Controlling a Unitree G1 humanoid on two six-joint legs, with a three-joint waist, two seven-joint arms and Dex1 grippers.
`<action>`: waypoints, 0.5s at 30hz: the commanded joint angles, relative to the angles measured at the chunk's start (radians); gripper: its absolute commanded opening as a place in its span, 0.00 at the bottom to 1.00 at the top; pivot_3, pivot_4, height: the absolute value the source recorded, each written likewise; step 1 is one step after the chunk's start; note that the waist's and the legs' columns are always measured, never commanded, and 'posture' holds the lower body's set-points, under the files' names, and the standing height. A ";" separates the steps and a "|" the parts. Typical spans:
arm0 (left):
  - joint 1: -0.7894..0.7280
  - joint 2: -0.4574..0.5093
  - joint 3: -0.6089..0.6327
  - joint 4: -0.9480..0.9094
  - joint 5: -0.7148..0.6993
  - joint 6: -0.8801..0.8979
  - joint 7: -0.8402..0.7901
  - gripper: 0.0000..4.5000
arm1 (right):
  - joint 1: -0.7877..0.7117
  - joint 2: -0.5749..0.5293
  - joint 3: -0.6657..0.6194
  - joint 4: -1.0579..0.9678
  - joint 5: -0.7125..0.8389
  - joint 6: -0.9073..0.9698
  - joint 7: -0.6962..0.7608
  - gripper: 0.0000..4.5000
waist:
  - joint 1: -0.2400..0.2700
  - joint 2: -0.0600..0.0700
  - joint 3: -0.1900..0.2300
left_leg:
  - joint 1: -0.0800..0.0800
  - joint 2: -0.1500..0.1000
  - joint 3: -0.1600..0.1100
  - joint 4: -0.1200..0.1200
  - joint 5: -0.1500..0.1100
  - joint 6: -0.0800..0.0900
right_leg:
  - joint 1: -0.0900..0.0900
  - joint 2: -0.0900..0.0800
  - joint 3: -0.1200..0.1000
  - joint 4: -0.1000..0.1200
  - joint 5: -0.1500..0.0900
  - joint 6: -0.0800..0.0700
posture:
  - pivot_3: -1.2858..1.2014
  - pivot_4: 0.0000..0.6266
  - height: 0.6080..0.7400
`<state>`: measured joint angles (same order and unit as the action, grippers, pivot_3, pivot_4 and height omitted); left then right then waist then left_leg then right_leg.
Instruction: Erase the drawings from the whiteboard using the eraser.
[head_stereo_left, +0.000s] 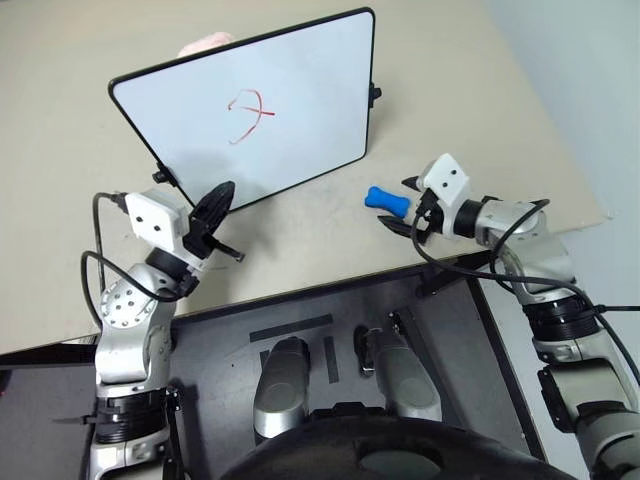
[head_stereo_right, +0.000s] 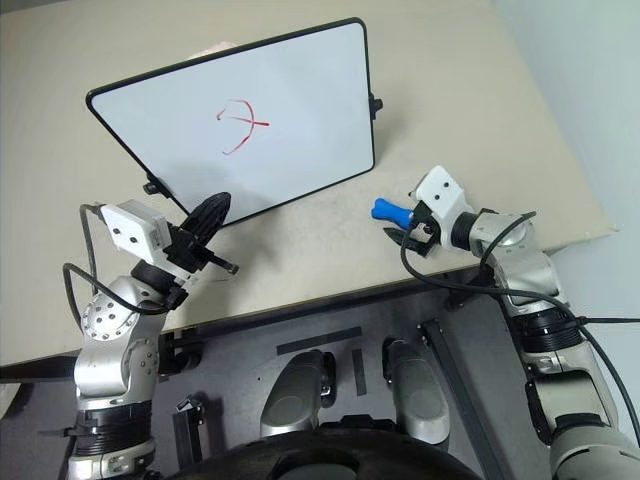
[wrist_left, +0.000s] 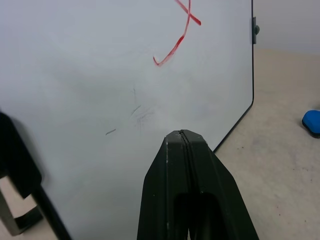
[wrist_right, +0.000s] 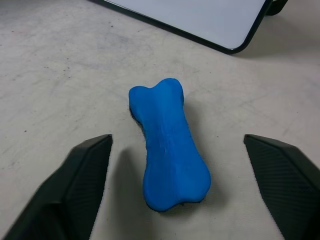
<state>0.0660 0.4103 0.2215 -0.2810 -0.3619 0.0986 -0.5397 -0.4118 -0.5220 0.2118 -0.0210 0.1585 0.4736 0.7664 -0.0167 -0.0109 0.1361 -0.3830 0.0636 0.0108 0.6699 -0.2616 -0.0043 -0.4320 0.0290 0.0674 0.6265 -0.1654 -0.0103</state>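
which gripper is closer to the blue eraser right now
Right. The right gripper sits just short of the eraser, open fingers on either side of it, not touching. The left gripper is shut, across the table by the whiteboard.

A pink thing (head_stereo_left: 205, 42) sits mostly hidden behind the whiteboard (head_stereo_left: 300, 120)

Whiteboard (head_stereo_left: 300, 110): smooth, faintly glossy. Eraser (wrist_right: 167, 145): matt blue, finely grained, foam-like. Table (wrist_right: 60, 85): matt beige, speckled and scuffed.
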 joint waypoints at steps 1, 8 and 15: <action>-0.003 -0.004 -0.003 -0.010 0.003 -0.026 -0.002 0.00 | -0.026 0.008 -0.010 -0.010 -0.005 -0.017 0.003 0.72 | 0.000 0.000 0.000 | 0.000 0.000 0.000 0.000 0.000 0.000 | 0.000 0.000 0.000 0.000 0.000 0.000 | 0.52 0.24 1.00; 0.003 -0.011 -0.010 -0.006 0.006 -0.035 0.000 0.00 | -0.033 0.007 -0.002 -0.011 -0.029 -0.045 0.006 0.16 | 0.000 0.000 0.000 | 0.000 0.000 0.000 0.000 0.000 0.000 | 0.000 0.000 0.000 0.000 0.000 0.000 | 0.52 0.24 1.00; 0.014 -0.013 -0.003 -0.002 0.006 -0.039 -0.001 0.00 | -0.057 -0.006 -0.021 -0.041 -0.059 -0.154 0.007 0.11 | 0.000 0.000 0.000 | 0.000 0.000 0.000 0.000 0.000 0.000 | 0.000 0.000 0.000 0.000 0.000 0.000 | 0.52 0.24 1.00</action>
<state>0.0760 0.3978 0.2137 -0.2741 -0.3599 0.0841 -0.5394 -0.4320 -0.5238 0.2153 -0.0138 0.1096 0.3769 0.7718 -0.0172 -0.0109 0.1362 -0.3831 0.0637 0.0108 0.6699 -0.2617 -0.0043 -0.4321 0.0290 0.0674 0.6265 -0.1654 -0.0105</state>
